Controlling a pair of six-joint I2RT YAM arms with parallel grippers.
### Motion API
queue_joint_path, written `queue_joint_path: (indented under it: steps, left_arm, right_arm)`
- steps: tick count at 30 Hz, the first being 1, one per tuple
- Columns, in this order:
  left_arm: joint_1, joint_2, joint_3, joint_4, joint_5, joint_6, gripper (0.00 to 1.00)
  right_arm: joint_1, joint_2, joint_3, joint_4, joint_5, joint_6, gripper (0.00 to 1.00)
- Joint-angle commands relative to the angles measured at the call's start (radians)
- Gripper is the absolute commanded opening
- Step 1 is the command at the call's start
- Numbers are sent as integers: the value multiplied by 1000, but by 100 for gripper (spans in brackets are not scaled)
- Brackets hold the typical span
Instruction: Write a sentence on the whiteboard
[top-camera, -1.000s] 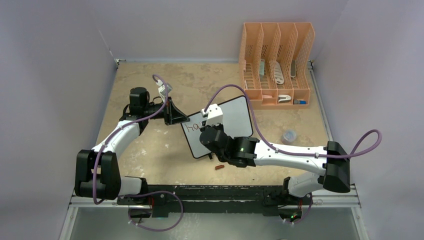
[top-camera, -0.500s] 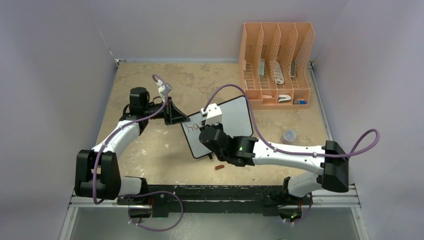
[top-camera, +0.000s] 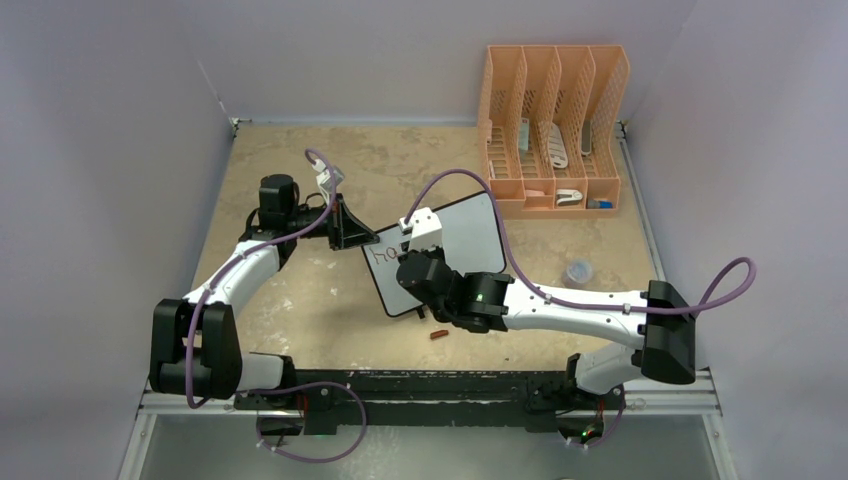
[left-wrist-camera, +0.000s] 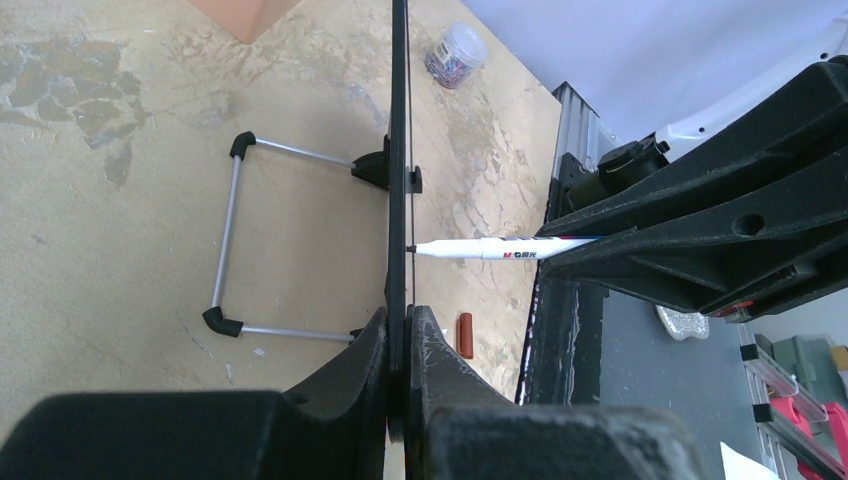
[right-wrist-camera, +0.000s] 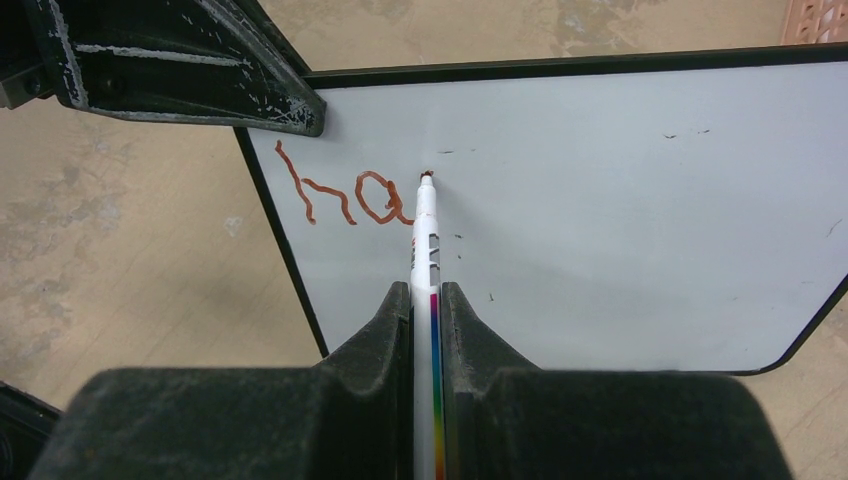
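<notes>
The whiteboard (top-camera: 470, 235) stands tilted at mid-table, and the left wrist view shows it edge-on (left-wrist-camera: 399, 150). My left gripper (top-camera: 352, 232) is shut on its left edge (left-wrist-camera: 399, 322). My right gripper (right-wrist-camera: 427, 295) is shut on a white marker (right-wrist-camera: 425, 230) with a rainbow stripe. The marker's tip touches the board face (right-wrist-camera: 620, 230) just right of the red-brown lettering. The sentence (right-wrist-camera: 345, 198) reads only "ha", near the board's upper left corner (top-camera: 381, 254). In the left wrist view the marker (left-wrist-camera: 490, 248) meets the board at a right angle.
The marker's red-brown cap (top-camera: 438, 334) lies on the table in front of the board (left-wrist-camera: 465, 335). An orange file organizer (top-camera: 553, 130) stands at the back right. A small clear jar (top-camera: 579, 272) sits to the right. The board's wire stand (left-wrist-camera: 235, 240) reaches out behind it.
My right arm has edged slightly left with the marker against the board. The left arm and the whiteboard have not moved.
</notes>
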Motion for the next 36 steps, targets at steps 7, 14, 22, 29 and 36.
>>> queue_joint_path:
  steps: [7, 14, 22, 29, 36]
  left_arm:
    - [-24, 16, 9, -24, 32, 27, 0]
    - [-24, 15, 9, -24, 32, 27, 0]
    - [-24, 15, 9, -25, 29, 27, 0]
    - [-24, 16, 9, -25, 29, 27, 0]
    - [-24, 17, 9, -25, 29, 27, 0]
  right_arm:
    - [-12, 0, 9, 36, 31, 1, 0]
    - [-19, -5, -2, 9, 54, 27, 0]
    - [-22, -13, -12, -16, 72, 56, 0]
    - [-23, -20, -21, -39, 76, 80, 0]
    - [-23, -27, -31, -48, 76, 93, 0]
